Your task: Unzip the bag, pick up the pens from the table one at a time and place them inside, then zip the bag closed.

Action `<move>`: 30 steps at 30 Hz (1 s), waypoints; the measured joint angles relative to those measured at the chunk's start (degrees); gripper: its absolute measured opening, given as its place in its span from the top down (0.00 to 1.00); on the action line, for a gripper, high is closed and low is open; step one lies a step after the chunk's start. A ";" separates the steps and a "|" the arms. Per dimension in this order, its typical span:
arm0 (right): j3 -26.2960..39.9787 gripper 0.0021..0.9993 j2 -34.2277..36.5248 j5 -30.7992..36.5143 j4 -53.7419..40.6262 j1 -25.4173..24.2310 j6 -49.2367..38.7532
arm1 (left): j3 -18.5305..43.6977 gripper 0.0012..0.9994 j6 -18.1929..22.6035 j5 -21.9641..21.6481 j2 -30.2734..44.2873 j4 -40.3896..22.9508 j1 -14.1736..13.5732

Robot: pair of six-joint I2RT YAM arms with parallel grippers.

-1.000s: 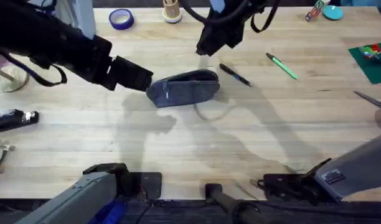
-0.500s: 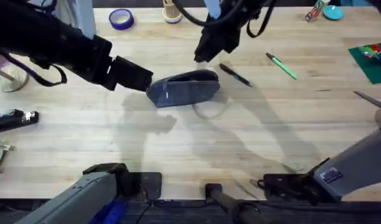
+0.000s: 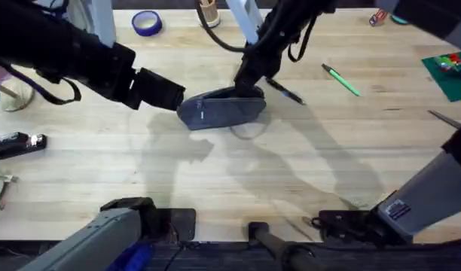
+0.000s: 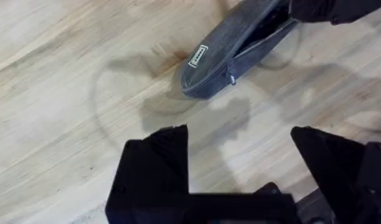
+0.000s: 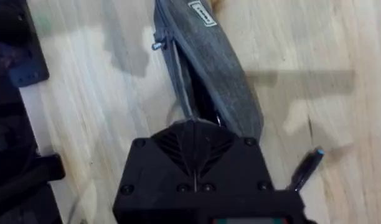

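At centre of the overhead frame the bag (image 3: 221, 110) lay on the table (image 3: 215, 181), my right gripper (image 3: 245, 80) pressed together at its upper right end. My left gripper (image 4: 240, 140) stood spread beside its other end. Right-wrist view showed the zipper pull (image 5: 157, 45); overhead, the dark pen (image 3: 285, 92) and green pen (image 3: 341, 80) lay right of it.

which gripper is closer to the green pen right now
Right. The right gripper is down at the bag's top edge, with the dark pen between it and the green pen. The left gripper sits at the bag's far end, farther off.
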 joint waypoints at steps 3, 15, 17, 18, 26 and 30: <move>-2.10 0.97 0.01 -0.02 1.85 0.00 0.00 | 0.00 0.00 0.00 0.00 0.00 0.00 0.00; -9.58 0.97 0.00 -0.44 11.81 0.48 0.00 | 0.00 0.00 0.00 -0.08 -0.02 0.00 0.00; -10.90 0.97 0.00 -0.44 13.86 0.55 0.00 | 0.00 0.00 0.00 -0.13 -0.01 0.00 0.00; -11.57 0.97 0.00 -0.44 14.88 0.55 0.00 | 0.00 0.00 0.00 -0.13 0.00 0.00 0.00; -16.52 0.97 0.02 -0.94 20.76 0.59 0.02 | 0.00 0.00 0.00 -0.15 0.00 0.00 0.00; -17.05 0.97 0.02 -1.05 21.44 0.63 0.00 | 0.00 0.00 0.00 -0.13 0.00 0.00 0.00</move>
